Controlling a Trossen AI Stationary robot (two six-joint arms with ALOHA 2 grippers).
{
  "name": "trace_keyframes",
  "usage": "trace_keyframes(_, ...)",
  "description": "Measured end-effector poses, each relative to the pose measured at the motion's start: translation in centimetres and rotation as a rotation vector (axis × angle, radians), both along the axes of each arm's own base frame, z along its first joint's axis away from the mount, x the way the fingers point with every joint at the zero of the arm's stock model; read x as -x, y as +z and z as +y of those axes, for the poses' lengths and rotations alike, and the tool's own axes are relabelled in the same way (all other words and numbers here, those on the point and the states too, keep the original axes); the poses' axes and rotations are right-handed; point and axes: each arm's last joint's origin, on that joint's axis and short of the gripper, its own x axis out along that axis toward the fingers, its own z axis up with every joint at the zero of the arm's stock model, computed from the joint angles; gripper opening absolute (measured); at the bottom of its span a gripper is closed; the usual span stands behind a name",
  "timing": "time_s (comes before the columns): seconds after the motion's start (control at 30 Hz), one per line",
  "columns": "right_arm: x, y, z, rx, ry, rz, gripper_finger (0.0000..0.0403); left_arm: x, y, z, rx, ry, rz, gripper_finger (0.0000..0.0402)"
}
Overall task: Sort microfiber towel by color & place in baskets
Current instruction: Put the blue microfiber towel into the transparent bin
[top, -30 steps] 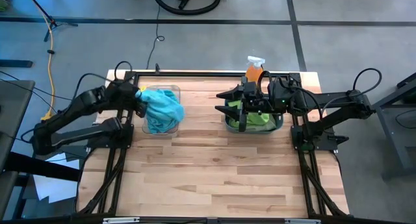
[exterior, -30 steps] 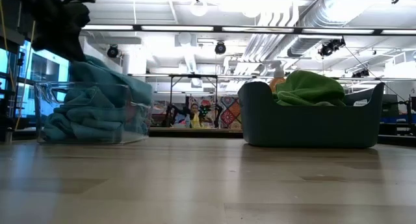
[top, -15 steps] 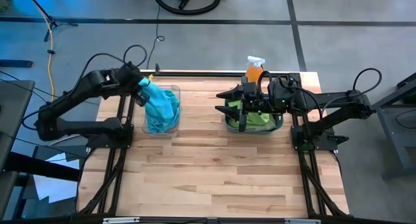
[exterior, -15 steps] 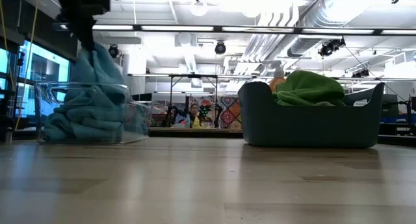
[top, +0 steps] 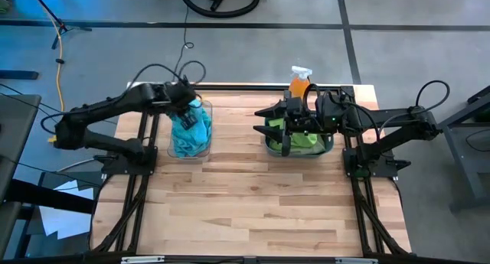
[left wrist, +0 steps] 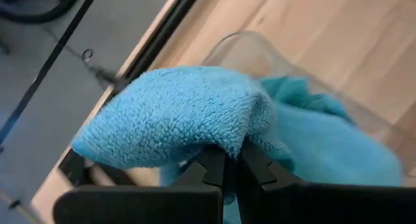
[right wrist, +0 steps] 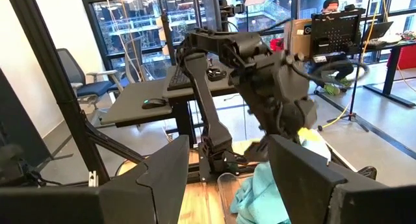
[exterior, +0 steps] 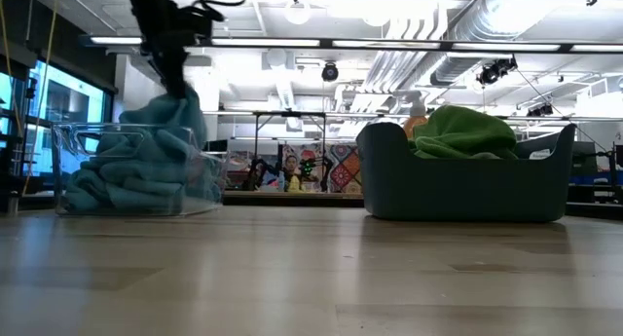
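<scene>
Spray bottle [top: 299,79]: orange with a white trigger head, upright at the far edge of the table.
Table [top: 253,203]: light wood planks with a dark frame along its far edge.
Floor [top: 230,50]: grey, crossed by dark lines.
Yellow cable [top: 59,65]: runs along the floor left of the table.
Black cable loop [top: 218,0]: lies on the floor beyond the table.
Office chair [right wrist: 81,78]: grey, by a desk in the room behind.
Ceiling lights [exterior: 302,42]: long bright strips overhead.
Patterned panel [exterior: 336,168]: colourful, far back in the room.
Person [exterior: 291,173]: far off, in a yellow top.
</scene>
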Motion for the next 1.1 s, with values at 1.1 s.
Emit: trace_keyframes(1.1,0.0,-0.2,0.1,-0.027,0.002,0.017,0.0209,0.5,-10.6,1.6,0.36,-0.386,0.12,0.0)
